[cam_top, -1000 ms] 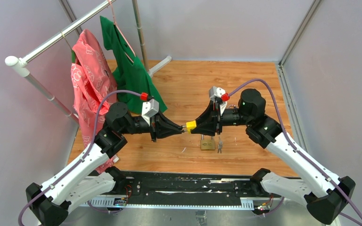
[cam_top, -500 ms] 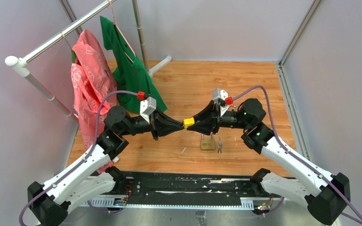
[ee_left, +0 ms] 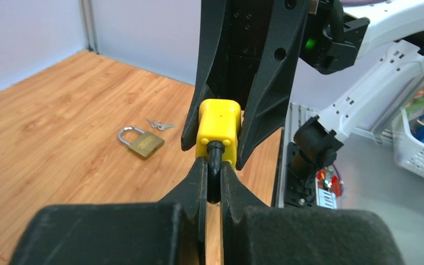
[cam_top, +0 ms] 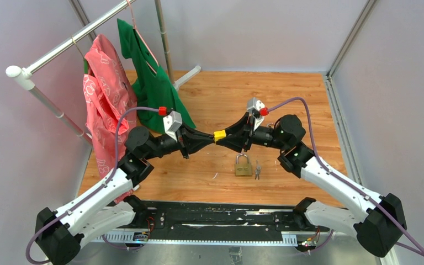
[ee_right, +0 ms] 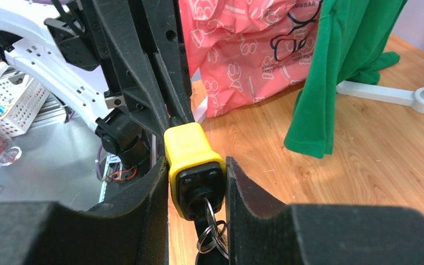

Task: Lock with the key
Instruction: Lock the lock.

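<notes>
A yellow padlock hangs in the air between my two grippers, above the wooden table. My right gripper is shut on the lock's yellow body. A key with key rings sits in the lock's black end face. My left gripper is shut on the black shackle that comes out of the lock's other end. In the left wrist view, my left gripper pinches the shackle just below the body. In the right wrist view, my right gripper has the body between its pads.
A brass padlock lies on the table with a loose pair of keys beside it; both show in the left wrist view. A clothes rack at the far left carries a pink garment and a green one.
Both grippers have moved a little away from the near edge, carrying the yellow padlock between them. The brass padlock below is now uncovered.
</notes>
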`<state>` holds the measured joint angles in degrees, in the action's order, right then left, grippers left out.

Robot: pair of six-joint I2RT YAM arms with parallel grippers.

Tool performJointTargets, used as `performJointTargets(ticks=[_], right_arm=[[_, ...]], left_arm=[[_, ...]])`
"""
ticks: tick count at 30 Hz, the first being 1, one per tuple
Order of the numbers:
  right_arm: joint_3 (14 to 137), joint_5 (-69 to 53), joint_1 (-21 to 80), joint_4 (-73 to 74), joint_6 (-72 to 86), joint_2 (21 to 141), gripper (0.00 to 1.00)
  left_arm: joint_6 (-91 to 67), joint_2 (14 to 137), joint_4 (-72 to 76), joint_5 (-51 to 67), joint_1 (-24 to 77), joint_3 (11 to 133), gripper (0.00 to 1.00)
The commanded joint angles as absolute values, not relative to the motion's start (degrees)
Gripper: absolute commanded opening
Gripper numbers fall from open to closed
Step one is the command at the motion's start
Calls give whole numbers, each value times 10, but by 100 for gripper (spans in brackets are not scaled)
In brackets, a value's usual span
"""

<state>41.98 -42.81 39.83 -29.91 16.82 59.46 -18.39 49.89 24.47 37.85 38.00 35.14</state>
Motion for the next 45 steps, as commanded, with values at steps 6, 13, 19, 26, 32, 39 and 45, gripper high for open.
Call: performJointTargets(ticks=[6,13,19,26,32,39,45], right_arm=[[491,-423,460,-267,139,627,0],[560,-496,395,83,-31,536,77],[632,-544,387,274,-113,504,79],[630,-474,388,300,-103,531,34],[623,-475,388,258,-100,548,42],[621,-456,388,265,-122,569,35],[622,-455,388,263,-131,580,35]], left_arm=[[-192,535,290,452,464,359,0],[-147,484,209,469,382,374,0],[-129,469,179,470,375,372,0],[-129,467,179,470,375,375,0],[-134,463,179,474,375,375,0],[-139,462,179,477,375,376,0],[-141,464,178,482,375,378,0]])
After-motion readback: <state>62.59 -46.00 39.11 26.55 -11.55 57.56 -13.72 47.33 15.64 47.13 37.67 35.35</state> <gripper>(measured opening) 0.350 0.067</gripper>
